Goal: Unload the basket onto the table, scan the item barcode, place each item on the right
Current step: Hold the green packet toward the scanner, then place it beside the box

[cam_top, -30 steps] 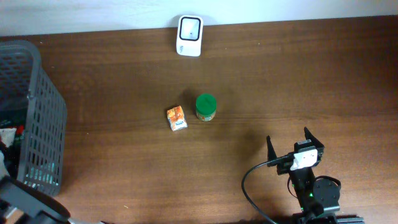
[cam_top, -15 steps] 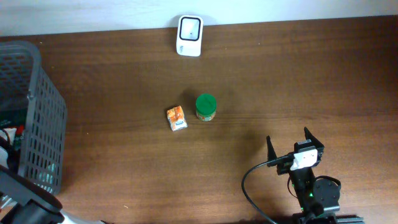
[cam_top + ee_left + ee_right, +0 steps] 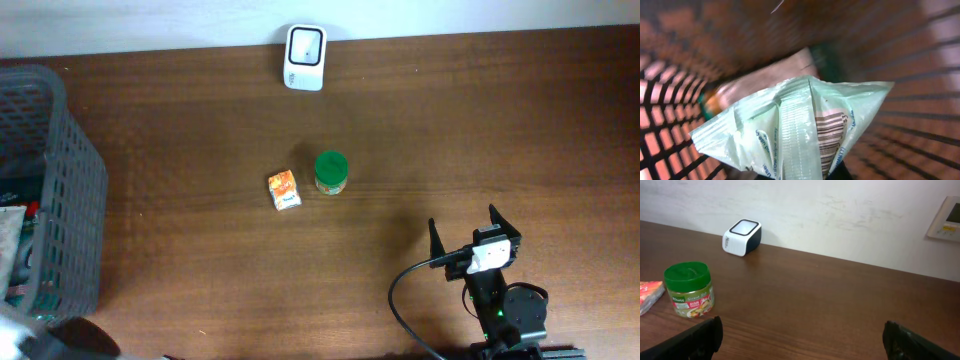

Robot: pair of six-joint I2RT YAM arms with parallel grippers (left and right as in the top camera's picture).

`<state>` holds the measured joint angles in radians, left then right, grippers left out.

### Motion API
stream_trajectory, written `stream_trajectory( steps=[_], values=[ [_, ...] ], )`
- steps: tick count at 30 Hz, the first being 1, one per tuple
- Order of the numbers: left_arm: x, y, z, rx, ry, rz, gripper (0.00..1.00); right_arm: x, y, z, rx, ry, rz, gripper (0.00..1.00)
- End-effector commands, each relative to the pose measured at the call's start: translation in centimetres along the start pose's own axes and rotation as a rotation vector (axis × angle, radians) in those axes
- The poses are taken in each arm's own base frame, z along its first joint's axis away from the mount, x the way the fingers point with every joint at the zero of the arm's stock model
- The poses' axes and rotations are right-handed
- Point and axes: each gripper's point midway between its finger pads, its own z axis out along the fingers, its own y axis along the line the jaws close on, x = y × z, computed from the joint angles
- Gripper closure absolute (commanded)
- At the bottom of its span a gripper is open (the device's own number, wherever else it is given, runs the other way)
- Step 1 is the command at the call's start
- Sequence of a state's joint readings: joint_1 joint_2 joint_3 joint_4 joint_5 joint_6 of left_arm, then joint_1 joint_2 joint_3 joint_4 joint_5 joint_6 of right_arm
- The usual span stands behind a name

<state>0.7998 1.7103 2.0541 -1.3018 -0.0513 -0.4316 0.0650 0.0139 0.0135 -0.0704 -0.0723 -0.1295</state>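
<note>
While right tool (image 3: 802,337) gapes, left tool (image 3: 795,175) pinches sachet (image 3: 790,125) (barcode (image 3: 827,132) showing) inside basket (image 3: 670,140).

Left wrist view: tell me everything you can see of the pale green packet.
The pale green packet is a crinkled, glossy plastic sachet with a raised seam down its middle, blue print and a barcode facing the camera. It sits tilted inside the mesh basket, its lower edge running into the shut left pincer, of which only a dark tip shows.
</note>
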Motion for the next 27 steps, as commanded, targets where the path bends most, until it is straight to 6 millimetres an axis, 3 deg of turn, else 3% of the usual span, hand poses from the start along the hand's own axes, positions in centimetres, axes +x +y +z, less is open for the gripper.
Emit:
stream_trajectory(
  steps=[1,4,5,6,9,14,20,27],
  values=[
    [0.6,-6.9,-10.2,0.278,-0.155,0.163,1.0,0.2,0.0,0.0,0.001,0.0,0.015,0.02],
    [4.6,-11.4,-14.6,0.415,-0.174,0.346,0.98,0.2,0.0,0.0,0.001,0.0,0.015,0.02],
    [7.4,-13.4,-15.6,0.46,-0.139,0.435,0.98,0.2,0.0,0.0,0.001,0.0,0.015,0.02],
    [10.3,-15.0,-15.8,0.476,-0.095,0.526,0.98,0.2,0.0,0.0,0.001,0.0,0.015,0.01],
    [14.8,-16.7,-15.0,0.442,-0.008,0.665,0.98,0.2,0.0,0.0,0.001,0.0,0.015,0.02],
    [24.9,-18.2,-9.9,0.304,0.247,0.935,0.99,0.2,0.0,0.0,0.001,0.0,0.015,0.02],
    [34.0,-18.3,-1.9,0.191,0.404,1.055,0.97,0.2,0.0,0.0,0.001,0.0,0.015,0.02],
    [38.9,-18.3,5.8,0.195,0.334,1.077,0.87,0.2,0.0,0.0,0.001,0.0,0.015,0.02]
  ],
)
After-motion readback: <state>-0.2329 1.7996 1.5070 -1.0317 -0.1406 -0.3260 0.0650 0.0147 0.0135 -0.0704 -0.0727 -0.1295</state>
